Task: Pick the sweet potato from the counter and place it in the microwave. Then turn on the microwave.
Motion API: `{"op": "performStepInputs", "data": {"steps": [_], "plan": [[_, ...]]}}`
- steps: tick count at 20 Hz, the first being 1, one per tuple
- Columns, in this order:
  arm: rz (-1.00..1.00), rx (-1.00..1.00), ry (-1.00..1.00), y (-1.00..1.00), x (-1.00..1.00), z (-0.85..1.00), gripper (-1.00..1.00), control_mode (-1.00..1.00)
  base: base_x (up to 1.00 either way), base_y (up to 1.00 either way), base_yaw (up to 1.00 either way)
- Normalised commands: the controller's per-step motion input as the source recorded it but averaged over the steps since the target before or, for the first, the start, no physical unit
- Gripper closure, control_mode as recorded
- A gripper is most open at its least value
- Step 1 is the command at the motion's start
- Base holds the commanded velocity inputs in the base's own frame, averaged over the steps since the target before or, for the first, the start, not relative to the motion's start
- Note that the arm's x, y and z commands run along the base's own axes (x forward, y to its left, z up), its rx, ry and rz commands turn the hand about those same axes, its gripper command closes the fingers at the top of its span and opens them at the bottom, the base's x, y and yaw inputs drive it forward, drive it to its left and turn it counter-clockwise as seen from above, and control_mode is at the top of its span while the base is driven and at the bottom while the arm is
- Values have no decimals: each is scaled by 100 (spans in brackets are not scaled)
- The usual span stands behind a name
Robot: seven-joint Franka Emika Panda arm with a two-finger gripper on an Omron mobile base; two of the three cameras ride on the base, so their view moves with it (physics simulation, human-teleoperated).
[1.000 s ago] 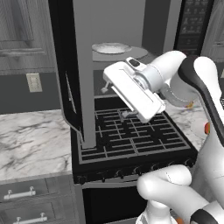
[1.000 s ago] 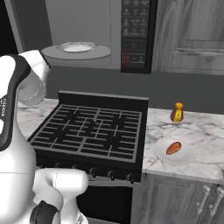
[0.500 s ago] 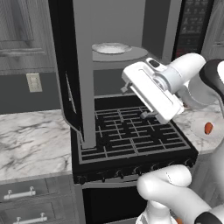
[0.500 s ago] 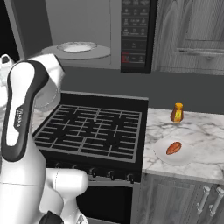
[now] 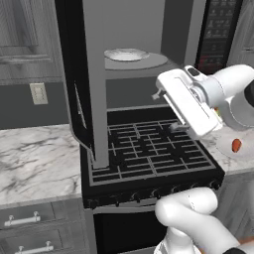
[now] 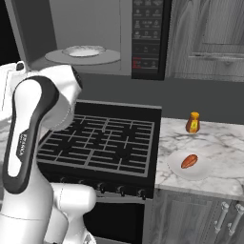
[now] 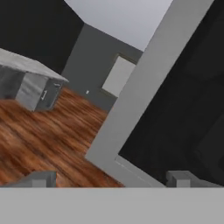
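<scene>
The sweet potato (image 6: 189,161) is seen lying on a small white plate (image 6: 200,170) on the counter (image 6: 224,143), right of the stovetop (image 6: 102,145) & near the counter's front edge; in the left base view the potato (image 5: 236,145) is glimpsed just past the robot's arm. An orange bottle (image 6: 192,122) is stood behind the plate, close to the back wall, apart from it. Above the stovetop the microwave (image 6: 147,40) is mounted, its black glass door (image 5: 82,89) swung wide open to the left; inside, a round white plate (image 6: 84,50) is set on the grey floor of the cavity, & the dark button panel is on the right side. The gripper (image 5: 171,126) is held over the stovetop, well apart from the potato & below the microwave opening; its 2 fingers are spread wide w/ nothing between them, as the hand view (image 7: 111,178) also shows, where the 2 tips (image 7: 41,178) are far apart in front of the grey-framed door edge & a wood floor beyond.
</scene>
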Motion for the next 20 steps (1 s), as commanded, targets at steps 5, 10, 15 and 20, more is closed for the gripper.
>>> {"op": "performStepInputs", "data": {"steps": [5,10,15,20], "plan": [[-39,0,7,-18,0,0,-100,-100,0,0,0],[-36,0,9,-18,0,0,-100,-100,0,0,0],[-30,0,15,-21,0,4,-100,-100,0,0,0],[-30,0,16,-26,4,6,-100,-100,0,0,0]]}}
